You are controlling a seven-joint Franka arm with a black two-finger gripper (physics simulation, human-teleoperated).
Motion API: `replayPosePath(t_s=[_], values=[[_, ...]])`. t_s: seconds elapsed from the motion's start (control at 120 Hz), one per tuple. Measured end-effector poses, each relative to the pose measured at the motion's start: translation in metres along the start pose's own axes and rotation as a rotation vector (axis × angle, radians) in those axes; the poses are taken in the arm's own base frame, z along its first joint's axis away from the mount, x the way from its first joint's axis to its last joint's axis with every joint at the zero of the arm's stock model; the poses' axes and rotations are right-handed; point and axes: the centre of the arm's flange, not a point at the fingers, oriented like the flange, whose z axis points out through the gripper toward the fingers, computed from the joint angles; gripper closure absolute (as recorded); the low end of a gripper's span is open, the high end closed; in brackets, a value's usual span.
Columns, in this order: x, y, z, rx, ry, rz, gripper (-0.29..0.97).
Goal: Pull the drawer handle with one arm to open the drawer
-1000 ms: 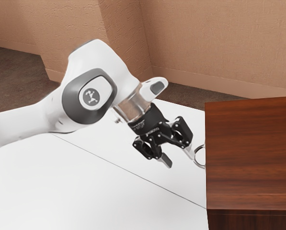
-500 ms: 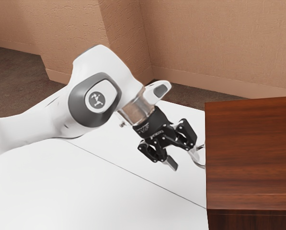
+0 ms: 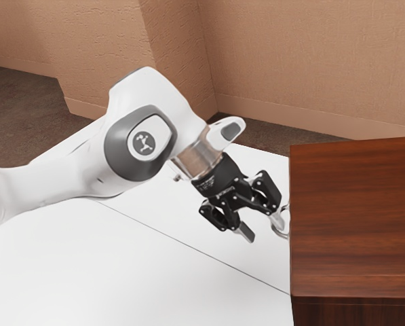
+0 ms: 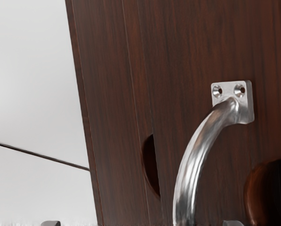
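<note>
One arm: the white arm reaches in from the exterior view's left, low over the tabletop. Its elbow sits a little nearer the cabinet than a second ago.
End effector: the end effector is open, fingers spread wide. Over the last second it has slid toward the exterior view's right and now sits right at the handle.
Handle: the handle is a curved metal bar bolted to the dark wood through a small two-screw plate. It faces the arm just above the tabletop and has not moved. In the wrist view it lies between the spread fingers, and neither seems to press on it.
Drawer: the drawer front looks flush with the wood around it, so no pull has begun.
Cabinet: the cabinet stands at the tabletop's edge on the exterior view's right, unchanged.
Meaning: the approach looks finished. Closing on the bar comes next, then a straight pull back toward the exterior view's left.
Risk: the rounded bar could slip out of a loose grip.
</note>
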Motion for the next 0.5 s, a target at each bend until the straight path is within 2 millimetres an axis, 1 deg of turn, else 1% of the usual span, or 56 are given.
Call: replayPosePath(t_s=[0.133, 0.375, 0.5], values=[[0.0, -0.006, -0.003, -0.002, -0.007, -0.003, 0.27], [0.013, -0.033, -0.018, 0.005, -0.002, -0.044, 0.28], [0.015, -0.039, -0.02, 0.015, -0.007, -0.045, 0.28]])
